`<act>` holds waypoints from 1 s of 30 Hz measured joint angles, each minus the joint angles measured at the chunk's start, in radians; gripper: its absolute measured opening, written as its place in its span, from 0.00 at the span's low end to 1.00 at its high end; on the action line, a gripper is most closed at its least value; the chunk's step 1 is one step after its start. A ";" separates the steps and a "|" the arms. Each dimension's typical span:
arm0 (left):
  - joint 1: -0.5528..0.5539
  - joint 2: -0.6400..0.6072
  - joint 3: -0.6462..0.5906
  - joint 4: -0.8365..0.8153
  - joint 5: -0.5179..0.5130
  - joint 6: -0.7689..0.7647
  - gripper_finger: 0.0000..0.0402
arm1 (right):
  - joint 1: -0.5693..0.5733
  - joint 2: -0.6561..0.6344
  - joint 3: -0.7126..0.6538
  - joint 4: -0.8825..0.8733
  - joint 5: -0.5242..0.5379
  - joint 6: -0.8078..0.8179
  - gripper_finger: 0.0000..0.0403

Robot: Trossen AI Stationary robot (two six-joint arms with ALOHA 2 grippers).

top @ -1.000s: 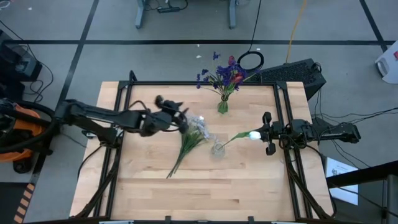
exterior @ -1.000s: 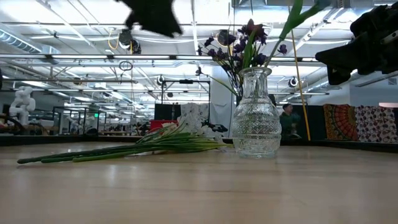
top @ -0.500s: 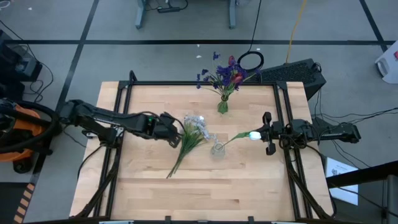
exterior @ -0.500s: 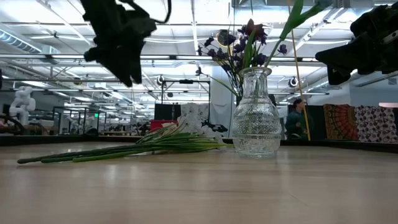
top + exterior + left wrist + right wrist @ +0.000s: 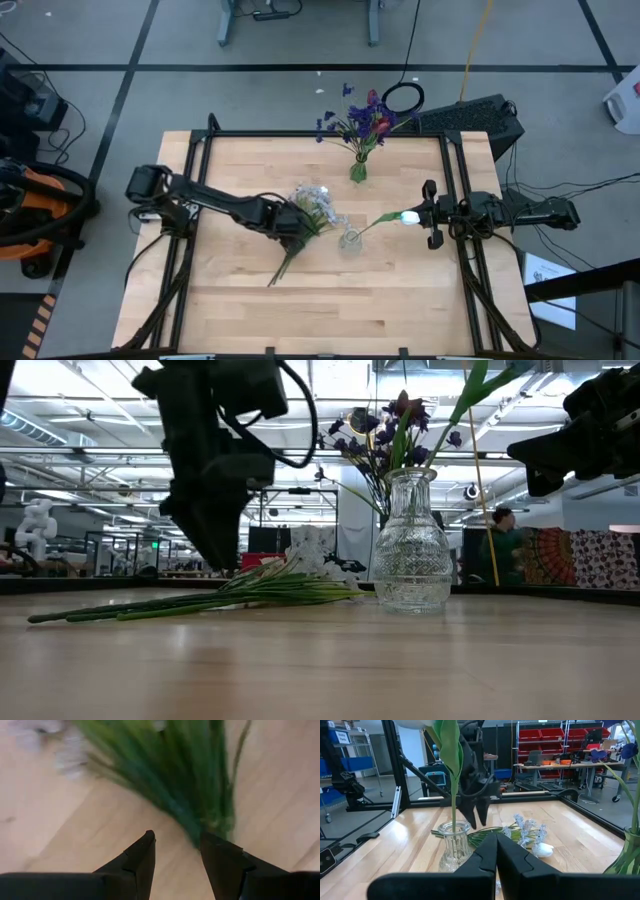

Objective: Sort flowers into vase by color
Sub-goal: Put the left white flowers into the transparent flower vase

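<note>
Flowers (image 5: pixel 305 218) lay bundled on the tabletop (image 5: pixel 240 290), stems directly beneath the left pincer (image 5: pixel 176 851), whose fingers (image 5: pixel 142 855) stood released just above them. Beyond it stood a glass vase (image 5: pixel 411 550) holding one stem. The right pincer (image 5: pixel 496 851) waited clenched, facing that vase.
</note>
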 joint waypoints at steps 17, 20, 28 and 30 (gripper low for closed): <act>0.049 0.087 0.001 0.077 0.020 0.003 0.40 | 0.000 0.000 0.000 0.000 0.000 0.000 0.00; 0.049 0.112 0.001 0.133 0.036 0.005 0.39 | 0.000 0.000 0.000 0.000 0.000 0.000 0.00; 0.048 0.159 0.007 0.151 0.067 0.006 0.05 | 0.000 0.000 0.000 0.000 0.000 0.000 0.00; 0.048 0.133 0.003 0.130 0.058 0.007 0.04 | 0.000 0.000 0.000 0.000 0.000 0.000 0.00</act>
